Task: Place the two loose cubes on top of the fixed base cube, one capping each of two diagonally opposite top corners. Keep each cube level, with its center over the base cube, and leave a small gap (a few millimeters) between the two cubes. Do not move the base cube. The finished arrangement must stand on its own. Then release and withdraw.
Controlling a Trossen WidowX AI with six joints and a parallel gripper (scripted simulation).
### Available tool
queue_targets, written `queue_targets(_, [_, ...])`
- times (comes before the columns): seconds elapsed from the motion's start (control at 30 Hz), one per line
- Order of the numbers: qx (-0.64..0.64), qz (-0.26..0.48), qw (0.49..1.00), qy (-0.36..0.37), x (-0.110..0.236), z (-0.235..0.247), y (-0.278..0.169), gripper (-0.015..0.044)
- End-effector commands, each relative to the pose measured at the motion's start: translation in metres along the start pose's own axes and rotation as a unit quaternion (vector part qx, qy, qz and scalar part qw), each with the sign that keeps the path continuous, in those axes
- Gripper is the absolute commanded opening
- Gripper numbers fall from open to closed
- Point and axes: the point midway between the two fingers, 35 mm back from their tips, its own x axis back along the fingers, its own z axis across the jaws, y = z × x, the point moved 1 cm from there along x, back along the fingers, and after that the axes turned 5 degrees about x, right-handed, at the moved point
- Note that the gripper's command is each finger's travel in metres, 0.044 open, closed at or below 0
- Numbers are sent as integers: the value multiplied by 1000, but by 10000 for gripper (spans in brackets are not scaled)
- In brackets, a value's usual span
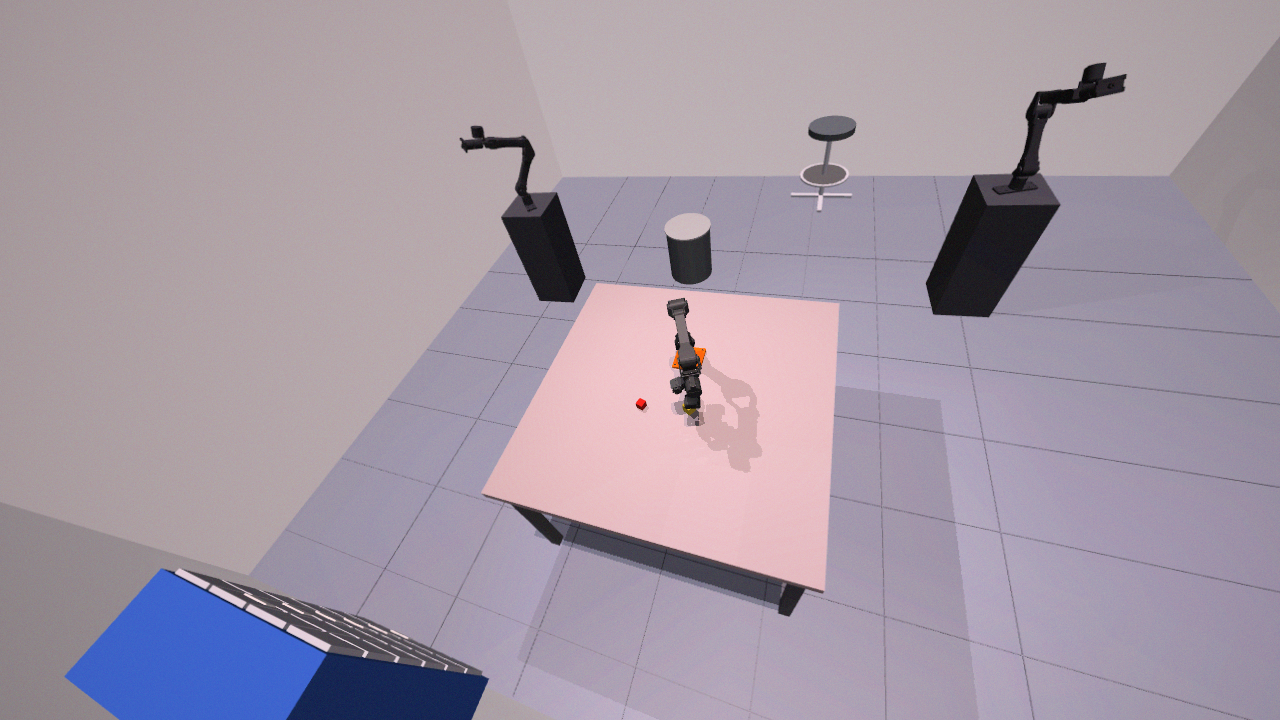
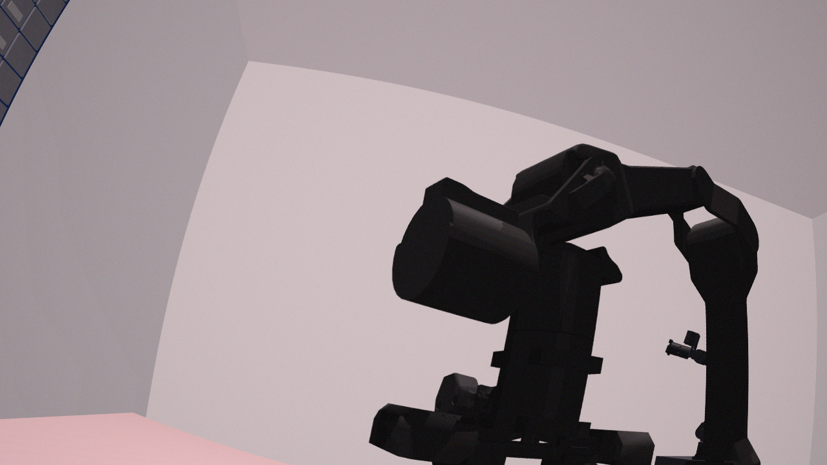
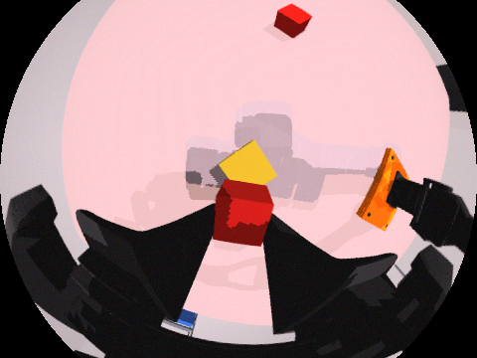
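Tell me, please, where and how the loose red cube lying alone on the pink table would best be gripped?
Grip the small loose red cube across two opposite vertical side faces, coming straight down from above. It sits flat on the pink table with nothing beside it. The claw is shut on another red cube, so that likely goes first.

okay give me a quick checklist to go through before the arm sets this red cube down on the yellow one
1. Grip: the gripper is shut on the red cube. Ok.
2. Base in sight: the yellow cube shows just beyond the held cube in the wrist view. Ok.
3. Held cube over a corner of the yellow cube: cannot tell; no side view shows them.
4. Held cube level: cannot tell.
5. Second red cube out of the way: it lies apart on the table, away from the arm. Ok.
6. Height above the yellow cube: cannot tell; the exterior view cuts off the fingers.
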Motion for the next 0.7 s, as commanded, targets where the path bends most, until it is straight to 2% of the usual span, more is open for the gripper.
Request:
queue_targets(0.0, [-3,2,1000,-2,-9,0,-1,105])
queue_targets(0.67, [-2,2,1000,-2,-20,0,-1,105])
